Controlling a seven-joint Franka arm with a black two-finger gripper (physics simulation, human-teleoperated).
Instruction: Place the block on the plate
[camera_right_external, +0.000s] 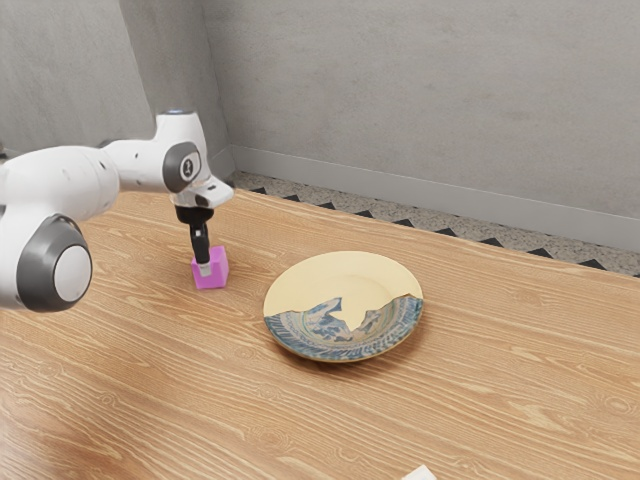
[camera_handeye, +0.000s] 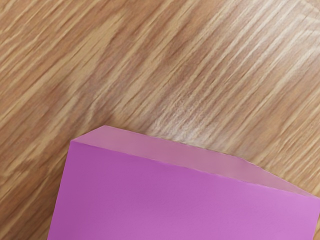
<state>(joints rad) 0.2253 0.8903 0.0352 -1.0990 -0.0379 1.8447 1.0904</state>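
Ext. cam at side, wrist cam close, both looking down, sharing block (camera_handeye: 185, 192).

I see a wooden table (camera_right_external: 520, 390) with streaky grain, a white thing (camera_right_external: 420, 474) (too cut off to name) at its near side, and beyond it a speckled floor (camera_right_external: 385, 210) with dark triangles, pale skirting (camera_right_external: 430, 195) and a mottled grey wall (camera_right_external: 420, 90).

Count, as I see it from where I stand: one robot arm (camera_right_external: 85, 180), one black gripper (camera_right_external: 205, 267), one pink-purple block (camera_right_external: 219, 262), one plate (camera_right_external: 345, 272) and one wooden table (camera_right_external: 500, 370). Also tallied: one white object (camera_right_external: 421, 475), partly visible, kind undetermined. Of the room I record one speckled floor (camera_right_external: 385, 209) with dark triangles, the triangles more than one, exact number not established
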